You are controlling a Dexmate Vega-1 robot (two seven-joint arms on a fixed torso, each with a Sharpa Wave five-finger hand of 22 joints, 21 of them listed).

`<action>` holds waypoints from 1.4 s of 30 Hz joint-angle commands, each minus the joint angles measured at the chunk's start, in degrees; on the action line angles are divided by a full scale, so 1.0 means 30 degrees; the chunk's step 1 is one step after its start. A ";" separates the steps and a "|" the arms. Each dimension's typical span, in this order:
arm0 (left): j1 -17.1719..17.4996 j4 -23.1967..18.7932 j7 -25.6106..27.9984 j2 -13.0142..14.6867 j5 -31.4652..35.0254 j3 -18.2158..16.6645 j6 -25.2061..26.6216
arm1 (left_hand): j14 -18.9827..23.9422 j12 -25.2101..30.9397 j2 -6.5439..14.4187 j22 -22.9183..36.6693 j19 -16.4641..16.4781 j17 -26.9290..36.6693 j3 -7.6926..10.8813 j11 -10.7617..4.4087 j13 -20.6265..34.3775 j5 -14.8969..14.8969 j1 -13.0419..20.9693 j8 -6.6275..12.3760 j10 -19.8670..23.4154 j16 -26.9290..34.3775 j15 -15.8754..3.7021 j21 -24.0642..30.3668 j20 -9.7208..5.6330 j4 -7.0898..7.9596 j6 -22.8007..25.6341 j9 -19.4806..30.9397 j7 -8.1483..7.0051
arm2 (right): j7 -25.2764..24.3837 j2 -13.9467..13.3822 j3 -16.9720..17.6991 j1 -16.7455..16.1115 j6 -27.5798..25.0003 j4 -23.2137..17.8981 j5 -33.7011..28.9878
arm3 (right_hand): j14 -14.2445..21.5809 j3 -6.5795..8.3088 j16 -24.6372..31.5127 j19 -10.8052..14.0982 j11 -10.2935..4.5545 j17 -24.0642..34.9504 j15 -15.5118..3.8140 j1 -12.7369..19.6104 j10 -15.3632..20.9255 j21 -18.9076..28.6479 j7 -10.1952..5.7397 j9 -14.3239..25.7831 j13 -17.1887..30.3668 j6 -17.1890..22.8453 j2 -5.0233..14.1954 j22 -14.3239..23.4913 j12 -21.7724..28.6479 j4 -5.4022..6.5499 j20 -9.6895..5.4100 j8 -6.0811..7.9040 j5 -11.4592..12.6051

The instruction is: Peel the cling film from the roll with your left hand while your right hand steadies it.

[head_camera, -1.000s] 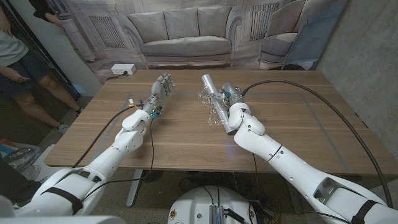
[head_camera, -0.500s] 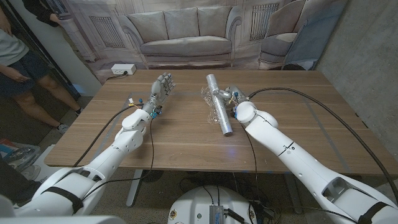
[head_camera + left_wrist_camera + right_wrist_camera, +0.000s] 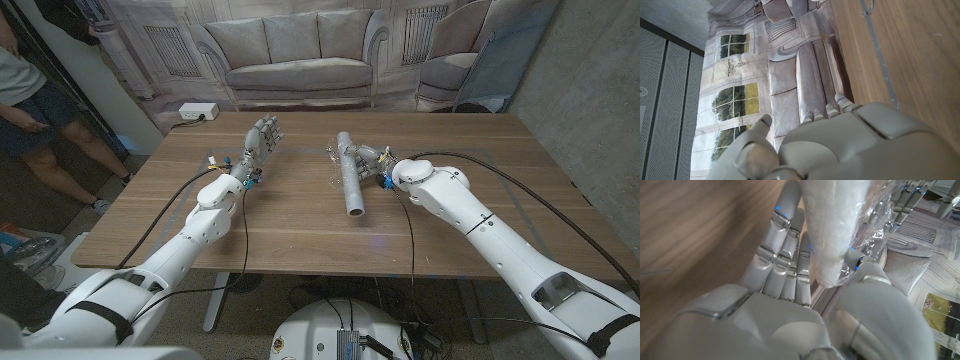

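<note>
Held above the table's (image 3: pixel 300 225) middle, the cling film roll (image 3: pixel 351 182) points toward 6 o'clock, loose film crumpled at its far end. The right hand (image 3: pixel 372 160) clamps that end from 3 o'clock, likely steadying it. The left hand (image 3: pixel 260 143) stands at 9 o'clock, fingers apart, empty, seemingly waiting to peel.

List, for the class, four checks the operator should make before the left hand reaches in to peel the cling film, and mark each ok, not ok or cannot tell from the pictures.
1. Right hand holds the cling film roll: ok; the right wrist view shows its fingers and thumb either side of the roll.
2. Roll is held above the table: ok.
3. Left hand is free: ok, fingers apart, holding nothing, well apart from the roll.
4. Loose film edge to pinch: cannot tell; crinkled film shows near the far end, but no clear edge.
</note>
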 commanded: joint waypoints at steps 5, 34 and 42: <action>0.0218 -0.0551 0.0246 0.0064 0.0055 0.0075 0.0105 | -0.2318 0.0037 0.1582 0.0017 -0.0011 0.0065 -0.0109 -0.0002 0.0071 0.0006 0.0136 0.0077 -0.2153 0.0001 0.0073 -0.0057 0.0110 0.0015 -0.2933 0.0113 -0.0097 | 0.6192 -0.0617 0.0846 0.1229 0.1479 0.4374 0.8715 | 0.2439 0.6256 -0.0168 0.0232 -0.0264 0.0087 -0.2333 0.1528 0.0045 0.0187 -0.0360 0.7640 -0.0058 -0.0202 0.1382 0.0047 -0.0066 0.2935 0.0041 0.2000 0.1121; 0.0481 -0.1230 0.0523 0.0251 0.0134 0.0146 0.0230 | -0.2270 0.0013 0.1534 0.0016 0.0022 0.0062 -0.0155 0.0005 0.0072 -0.0008 0.0166 0.0081 -0.2106 -0.0019 0.0073 -0.0189 0.0170 0.0002 -0.2788 0.0119 -0.0139 | 0.9070 -0.1018 0.0331 0.1517 0.3056 0.6450 1.1885 | 0.2160 0.4698 -0.0507 -0.0788 -0.0691 0.0267 -0.1322 -0.0484 0.1546 0.1146 -0.1703 0.4914 -0.0450 -0.2682 0.1474 0.0529 -0.0094 0.4792 0.0272 -0.0162 -0.0903; 0.0469 -0.1254 0.0448 0.0274 0.0141 0.0160 0.0181 | -0.2276 0.0005 0.1529 0.0017 0.0032 0.0061 -0.0167 -0.0022 0.0072 -0.0011 0.0172 0.0069 -0.2106 -0.0028 0.0073 -0.0227 0.0181 0.0000 -0.2783 0.0120 -0.0145 | 0.9199 -0.0881 0.0492 0.1310 0.3123 0.6507 1.2557 | 0.1166 0.1491 -0.0490 -0.1988 -0.0513 0.0554 -0.0907 -0.2966 0.0988 0.2054 -0.1675 0.2772 -0.0053 -0.3371 0.1516 0.1326 -0.0383 0.5688 0.0258 -0.2025 -0.6761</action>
